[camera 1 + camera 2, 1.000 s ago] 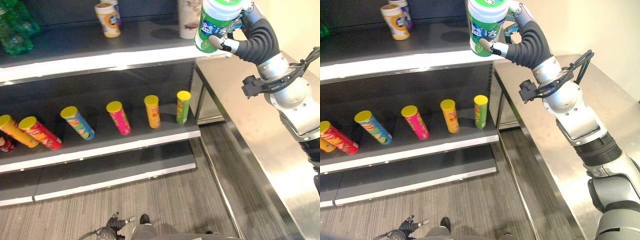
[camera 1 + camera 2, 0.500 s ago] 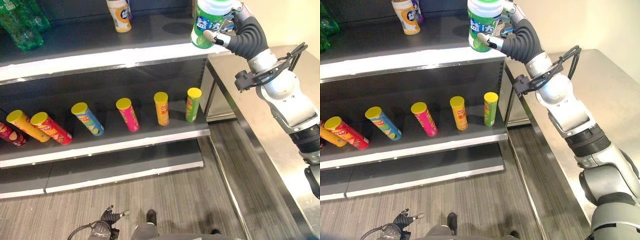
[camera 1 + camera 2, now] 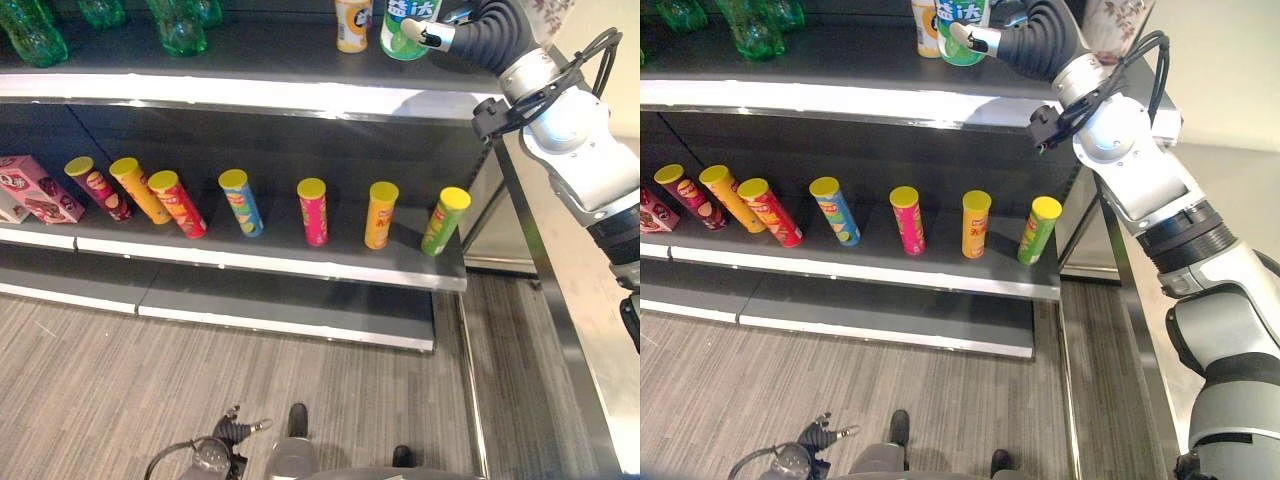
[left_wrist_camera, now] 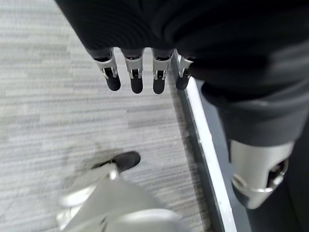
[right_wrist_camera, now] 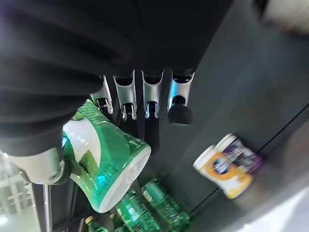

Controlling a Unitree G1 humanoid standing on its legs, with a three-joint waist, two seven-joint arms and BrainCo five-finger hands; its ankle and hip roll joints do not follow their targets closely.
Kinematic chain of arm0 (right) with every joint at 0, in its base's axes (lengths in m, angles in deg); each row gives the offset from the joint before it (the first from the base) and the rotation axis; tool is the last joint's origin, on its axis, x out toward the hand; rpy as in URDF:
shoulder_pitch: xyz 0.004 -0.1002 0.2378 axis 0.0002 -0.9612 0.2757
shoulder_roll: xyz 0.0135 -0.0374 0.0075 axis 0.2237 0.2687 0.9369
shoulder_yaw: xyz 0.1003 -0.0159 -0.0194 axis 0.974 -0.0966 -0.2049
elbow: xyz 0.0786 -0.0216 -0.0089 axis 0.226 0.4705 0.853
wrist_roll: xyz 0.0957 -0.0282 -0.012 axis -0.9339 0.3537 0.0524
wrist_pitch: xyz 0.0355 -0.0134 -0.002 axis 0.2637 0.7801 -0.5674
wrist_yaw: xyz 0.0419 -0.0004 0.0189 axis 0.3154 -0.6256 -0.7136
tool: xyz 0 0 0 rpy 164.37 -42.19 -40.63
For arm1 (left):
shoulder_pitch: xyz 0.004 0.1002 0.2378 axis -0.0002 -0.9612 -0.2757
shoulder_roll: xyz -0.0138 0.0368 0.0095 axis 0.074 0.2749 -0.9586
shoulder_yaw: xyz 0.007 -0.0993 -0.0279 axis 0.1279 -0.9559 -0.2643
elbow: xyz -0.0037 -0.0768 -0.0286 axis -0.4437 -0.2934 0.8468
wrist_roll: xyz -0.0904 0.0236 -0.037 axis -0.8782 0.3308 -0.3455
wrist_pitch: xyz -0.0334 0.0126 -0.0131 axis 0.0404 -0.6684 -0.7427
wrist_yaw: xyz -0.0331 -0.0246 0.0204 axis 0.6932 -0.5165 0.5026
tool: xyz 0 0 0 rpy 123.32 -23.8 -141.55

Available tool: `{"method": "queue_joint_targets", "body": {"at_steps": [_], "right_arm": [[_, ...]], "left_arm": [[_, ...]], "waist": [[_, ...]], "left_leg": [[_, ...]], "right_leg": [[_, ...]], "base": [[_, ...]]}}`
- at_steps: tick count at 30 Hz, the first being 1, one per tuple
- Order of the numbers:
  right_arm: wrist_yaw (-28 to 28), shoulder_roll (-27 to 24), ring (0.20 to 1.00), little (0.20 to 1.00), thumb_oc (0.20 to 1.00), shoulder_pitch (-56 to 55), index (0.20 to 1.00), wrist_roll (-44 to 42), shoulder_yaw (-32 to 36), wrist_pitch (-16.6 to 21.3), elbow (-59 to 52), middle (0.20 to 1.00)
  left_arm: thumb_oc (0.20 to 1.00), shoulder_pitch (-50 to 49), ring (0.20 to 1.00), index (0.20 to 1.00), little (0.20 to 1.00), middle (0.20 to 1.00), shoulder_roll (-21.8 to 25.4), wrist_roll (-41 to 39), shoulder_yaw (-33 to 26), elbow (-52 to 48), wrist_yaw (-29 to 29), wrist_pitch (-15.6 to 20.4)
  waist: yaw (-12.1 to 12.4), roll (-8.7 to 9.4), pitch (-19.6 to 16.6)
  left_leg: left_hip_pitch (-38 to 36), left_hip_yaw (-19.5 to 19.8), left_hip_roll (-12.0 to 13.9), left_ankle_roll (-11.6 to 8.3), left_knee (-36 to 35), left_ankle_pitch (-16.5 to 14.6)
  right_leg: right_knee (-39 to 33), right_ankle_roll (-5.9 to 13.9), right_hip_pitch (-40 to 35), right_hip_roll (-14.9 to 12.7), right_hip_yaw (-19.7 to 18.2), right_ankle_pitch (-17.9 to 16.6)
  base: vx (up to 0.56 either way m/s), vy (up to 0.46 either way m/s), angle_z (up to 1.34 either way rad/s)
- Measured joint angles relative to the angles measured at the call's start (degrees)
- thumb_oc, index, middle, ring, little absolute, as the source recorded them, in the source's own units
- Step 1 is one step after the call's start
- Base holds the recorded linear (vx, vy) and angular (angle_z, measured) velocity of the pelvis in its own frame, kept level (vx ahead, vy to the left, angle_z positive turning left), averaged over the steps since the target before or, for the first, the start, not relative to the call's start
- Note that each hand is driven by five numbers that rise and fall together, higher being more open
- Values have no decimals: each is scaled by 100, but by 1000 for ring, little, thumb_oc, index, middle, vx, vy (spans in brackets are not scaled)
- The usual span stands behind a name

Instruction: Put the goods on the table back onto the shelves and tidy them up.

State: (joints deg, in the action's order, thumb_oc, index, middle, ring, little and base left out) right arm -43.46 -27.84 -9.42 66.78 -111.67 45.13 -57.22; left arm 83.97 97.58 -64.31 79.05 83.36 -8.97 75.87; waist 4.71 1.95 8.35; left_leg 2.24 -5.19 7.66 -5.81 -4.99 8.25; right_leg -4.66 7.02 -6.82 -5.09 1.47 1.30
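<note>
While the tub is over the top shelf, position: green tub [image 3: 962, 22] sits in the right hand [image 3: 1032, 40], just beside the orange cup [image 3: 926, 18] and at the same depth on the top shelf [image 3: 840, 98].
Grip: right hand's thumb and fingers [image 5: 129, 99] are wrapped round the tub's side, clamped on it; in the right wrist view the tub [image 5: 104, 154] lies across the palm with its flat end pointing out towards the shelf.
Axis: tub stands roughly upright, long axis top to bottom, base close above the shelf board; I cannot tell whether it touches yet.
Key relation: the free spot is straight below the tub, between the orange cup on its left and a patterned white cup [image 3: 1115, 22] well to its right, so I'd judge the move is a short drop, then let go.
Nearer arm: the right, by far.
Left hand [image 4: 140, 72]: hanging low by the floor, fingers straight and relaxed, holding nothing.
Count, top shelf: one green tub, one orange cup, one purple-and-white cup, one patterned cup, several green bottles [image 3: 752, 25] at the far left, too cropped to number.
Count, middle shelf: seven yellow-lidded tubes [image 3: 314, 211] in a row, leaning; a pink box [image 3: 32, 188] at the left end.
</note>
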Motion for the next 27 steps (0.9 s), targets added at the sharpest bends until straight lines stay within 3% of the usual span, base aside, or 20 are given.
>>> {"method": "queue_joint_targets", "body": {"at_steps": [4, 11, 18, 27], "right_arm": [[-4, 148, 200, 200, 200, 2, 200, 32, -33, -105, 208, 200], [-12, 733, 200, 200, 200, 4, 200, 86, -91, -149, 935, 200], [-23, 864, 200, 200, 200, -13, 200, 284, -93, -488, 1822, 200], [-135, 1045, 200, 200, 200, -12, 200, 422, -87, -620, 2561, 200]], "left_arm": [[1000, 56, 1000, 1000, 1000, 1000, 31, -3, -4, -72, -13, 20], [1000, 6, 1000, 1000, 1000, 1000, 14, -7, -5, -51, -58, 4], [1000, -67, 1000, 1000, 1000, 1000, -4, -10, 1, 0, -62, -19], [1000, -94, 1000, 1000, 1000, 1000, -56, -13, 57, -10, -60, -35]], "waist": [[65, 88, -57], [111, 93, -81], [112, 74, -118], [125, 17, -382]], "left_leg": [[-29, 148, -96, -1, 0, -2], [-43, 184, -77, -3, -2, 0], [-12, 237, -82, -35, -4, -15], [-6, 227, -74, 2, -2, 18]], "right_leg": [[-43, 16, -166, -63, 243, 10], [-44, 82, -221, -41, 344, 60], [-44, 111, -216, -43, 388, 78], [-44, 75, -196, -38, 391, 54]], "base": [[27, -24, 27], [18, -17, 5], [10, -8, 3], [0, 0, 0]]}}
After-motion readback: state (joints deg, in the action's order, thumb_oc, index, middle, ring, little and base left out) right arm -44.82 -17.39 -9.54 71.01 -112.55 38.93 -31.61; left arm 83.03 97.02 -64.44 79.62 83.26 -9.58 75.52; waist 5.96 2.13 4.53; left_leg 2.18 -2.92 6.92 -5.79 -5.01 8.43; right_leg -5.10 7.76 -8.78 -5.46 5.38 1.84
